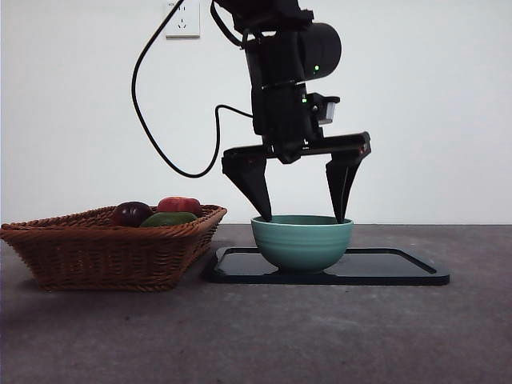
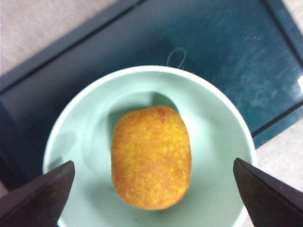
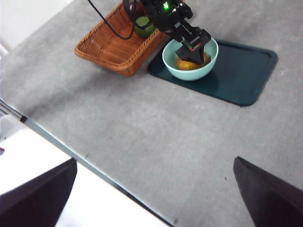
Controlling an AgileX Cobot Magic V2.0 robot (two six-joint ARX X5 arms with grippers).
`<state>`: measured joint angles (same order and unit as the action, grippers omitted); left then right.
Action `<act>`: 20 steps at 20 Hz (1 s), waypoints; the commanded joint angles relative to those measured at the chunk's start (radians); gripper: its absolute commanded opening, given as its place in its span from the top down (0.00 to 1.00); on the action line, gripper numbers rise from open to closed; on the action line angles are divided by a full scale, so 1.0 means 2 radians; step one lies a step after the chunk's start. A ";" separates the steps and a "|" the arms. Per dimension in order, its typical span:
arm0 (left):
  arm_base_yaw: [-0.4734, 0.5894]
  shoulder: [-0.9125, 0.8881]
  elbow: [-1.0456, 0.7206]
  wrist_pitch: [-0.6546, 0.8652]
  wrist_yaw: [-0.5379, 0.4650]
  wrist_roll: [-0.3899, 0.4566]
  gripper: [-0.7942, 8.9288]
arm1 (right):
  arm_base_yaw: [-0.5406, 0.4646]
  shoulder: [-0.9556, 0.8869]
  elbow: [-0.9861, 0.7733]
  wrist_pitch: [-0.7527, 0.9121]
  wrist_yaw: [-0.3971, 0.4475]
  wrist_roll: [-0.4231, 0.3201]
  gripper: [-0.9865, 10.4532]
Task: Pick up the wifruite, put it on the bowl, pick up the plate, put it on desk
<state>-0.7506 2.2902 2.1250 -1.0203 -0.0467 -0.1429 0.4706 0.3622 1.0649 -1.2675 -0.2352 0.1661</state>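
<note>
Left wrist view: left gripper (image 2: 151,189) jaws spread wide over bowl (image 2: 85,123), gripping nothing, wifruite (image 2: 151,156) lying free inside; right gripper (image 3: 154,194) jaws apart, empty, above desk (image 3: 165,137).

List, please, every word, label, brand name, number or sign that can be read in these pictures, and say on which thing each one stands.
There is no text to read in any view.
Bowl, orange-brown fruit inside it, black tray, basket: no words or labels on any of them.
Left gripper above the bowl: only small green lights on the arm, no lettering.
Wall socket: no print that can be made out.
</note>
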 commanded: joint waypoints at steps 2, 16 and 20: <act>-0.003 0.029 0.016 0.006 0.001 0.006 0.38 | 0.002 0.000 0.004 -0.002 0.000 0.009 0.38; -0.003 0.050 0.016 0.026 0.001 0.023 0.46 | 0.002 0.000 0.004 -0.006 0.004 0.009 0.38; -0.002 0.051 0.016 0.025 0.001 0.025 0.54 | 0.002 0.000 0.004 -0.006 0.004 0.009 0.38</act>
<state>-0.7502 2.3535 2.1269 -0.9722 -0.0467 -0.1101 0.4706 0.3622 1.0645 -1.2842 -0.2314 0.1734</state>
